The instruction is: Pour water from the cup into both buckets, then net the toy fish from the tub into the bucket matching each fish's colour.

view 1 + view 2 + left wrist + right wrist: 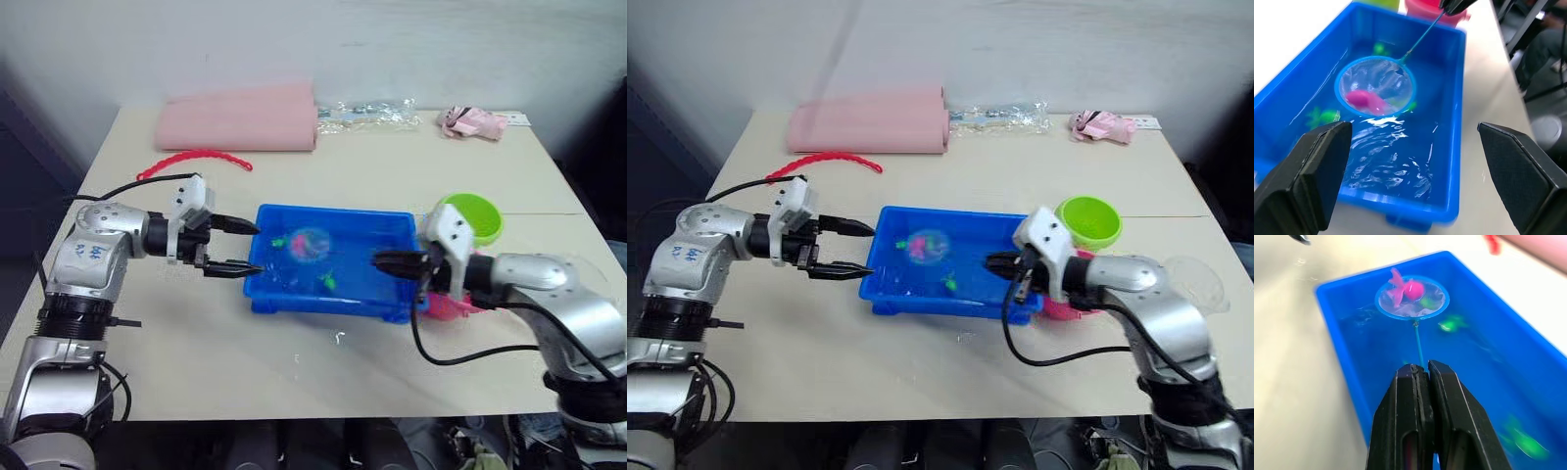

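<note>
Over the blue tub [397, 294] on the table [392, 186], the right pincer [1422, 377] clenches the net [1411, 297] holding a pink fish [1405, 289]; the left pincer [240, 247] gapes beside the tub.

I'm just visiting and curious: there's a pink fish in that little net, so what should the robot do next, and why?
Probably lift the net out of the tub and carry it to the pink bucket. The right gripper is shut on the net's handle, a pink fish lies in the mesh, and that bucket stands just beside the tub.
</note>
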Tool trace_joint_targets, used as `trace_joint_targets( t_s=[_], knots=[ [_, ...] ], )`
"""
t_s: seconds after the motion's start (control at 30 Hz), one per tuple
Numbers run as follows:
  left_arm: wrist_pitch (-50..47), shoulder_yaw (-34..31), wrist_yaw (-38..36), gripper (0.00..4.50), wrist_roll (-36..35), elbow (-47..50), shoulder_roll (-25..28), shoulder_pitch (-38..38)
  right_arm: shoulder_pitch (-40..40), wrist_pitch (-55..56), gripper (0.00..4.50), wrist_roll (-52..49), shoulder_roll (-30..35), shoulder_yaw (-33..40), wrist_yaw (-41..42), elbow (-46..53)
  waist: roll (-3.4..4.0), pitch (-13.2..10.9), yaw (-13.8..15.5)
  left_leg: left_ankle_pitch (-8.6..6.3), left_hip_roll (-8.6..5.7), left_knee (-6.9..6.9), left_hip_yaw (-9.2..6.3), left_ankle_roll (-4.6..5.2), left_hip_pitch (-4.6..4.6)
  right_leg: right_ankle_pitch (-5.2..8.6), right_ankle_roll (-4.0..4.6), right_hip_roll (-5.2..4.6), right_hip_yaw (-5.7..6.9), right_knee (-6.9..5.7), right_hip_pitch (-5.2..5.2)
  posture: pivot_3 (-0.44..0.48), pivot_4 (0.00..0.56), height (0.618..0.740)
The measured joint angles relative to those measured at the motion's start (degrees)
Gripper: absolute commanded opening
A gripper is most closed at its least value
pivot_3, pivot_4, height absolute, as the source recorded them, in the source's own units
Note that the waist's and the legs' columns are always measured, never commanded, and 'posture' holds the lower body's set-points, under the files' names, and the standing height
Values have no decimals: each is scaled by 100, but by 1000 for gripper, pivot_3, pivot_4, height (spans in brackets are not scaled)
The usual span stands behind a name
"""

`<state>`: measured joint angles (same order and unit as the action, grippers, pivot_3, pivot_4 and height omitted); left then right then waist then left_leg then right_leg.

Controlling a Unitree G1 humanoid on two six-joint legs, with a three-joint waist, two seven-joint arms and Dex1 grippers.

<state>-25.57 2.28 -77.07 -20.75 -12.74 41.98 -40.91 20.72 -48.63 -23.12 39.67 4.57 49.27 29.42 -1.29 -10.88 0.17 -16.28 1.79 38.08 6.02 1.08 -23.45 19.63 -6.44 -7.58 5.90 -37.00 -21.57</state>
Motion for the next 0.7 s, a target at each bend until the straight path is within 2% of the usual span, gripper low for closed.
trace_joint_targets(
  t_s=[0.13,0.2,0.43,0.57,0.7],
  knots=[
    [-343,17,129,4469,-284,66,-636,-368,-561,-428,0,-487,348,1216,-165,794,0,0,51,0,-1,3,-3,0,-1,-1,-2,1,0,-1,2,0,150,738],
    [-403,48,149,4469,-344,87,-786,-428,-751,-566,0,-709,455,1673,-222,1063,0,0,51,0,1,1,1,0,4,-1,-2,2,-4,-1,4,0,150,738],
    [-238,318,163,4469,-340,-13,-1384,-562,-2080,-797,0,-1266,391,3273,-475,1882,0,0,124,1,-1,4,-1,0,7,-1,-2,4,-5,1,11,0,150,738],
    [-113,349,193,4469,-337,-273,-1620,-728,-2909,-745,0,-1303,395,4355,-535,2095,0,0,137,2,-4,5,-3,4,7,-3,-4,3,-6,3,12,0,150,738],
    [62,384,143,4469,-309,-408,-1678,-846,-3988,-135,0,-747,440,5025,-261,2133,1,1,143,1,-9,-1,-3,4,9,-3,-5,5,-6,7,14,0,150,738]
  ],
)
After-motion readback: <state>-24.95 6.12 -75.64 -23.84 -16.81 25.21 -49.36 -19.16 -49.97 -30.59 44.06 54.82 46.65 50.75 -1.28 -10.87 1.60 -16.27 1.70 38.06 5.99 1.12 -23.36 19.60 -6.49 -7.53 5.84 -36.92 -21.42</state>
